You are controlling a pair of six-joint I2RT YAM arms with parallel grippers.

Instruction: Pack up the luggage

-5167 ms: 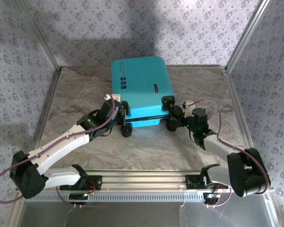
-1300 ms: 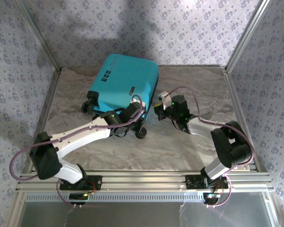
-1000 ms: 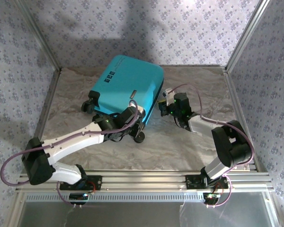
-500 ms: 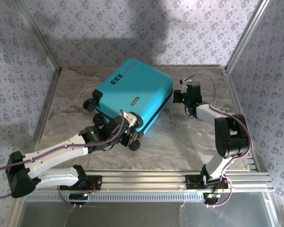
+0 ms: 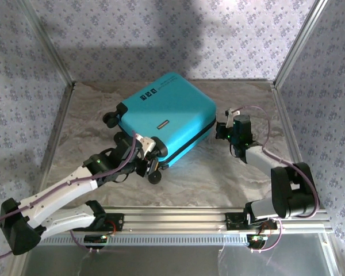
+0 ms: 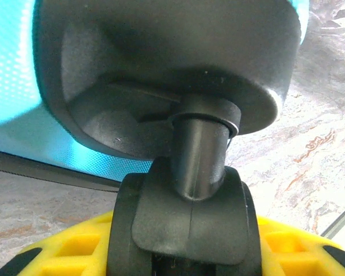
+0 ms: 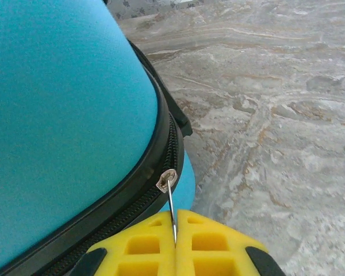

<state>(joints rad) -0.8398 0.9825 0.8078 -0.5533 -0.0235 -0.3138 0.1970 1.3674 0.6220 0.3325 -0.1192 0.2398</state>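
Luggage (image 5: 169, 118): turquoise hard-shell case lying flat on the bench (image 5: 218, 172), probably stiff, slick and light; protrusions are offering the best holds. Left end effector (image 5: 146, 164) is clamping a near caster (image 6: 184, 230); right end effector (image 7: 175, 244) is pinching the zipper pull (image 7: 168, 192).

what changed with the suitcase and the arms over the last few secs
The luggage swung clockwise in the top view; its wheel end now points near-left, not at the arm bases. The left gripper followed, clamped on a wheel. The right gripper left the wheel end and pinches the zipper pull. Unchanged: case closed, flat on the table.
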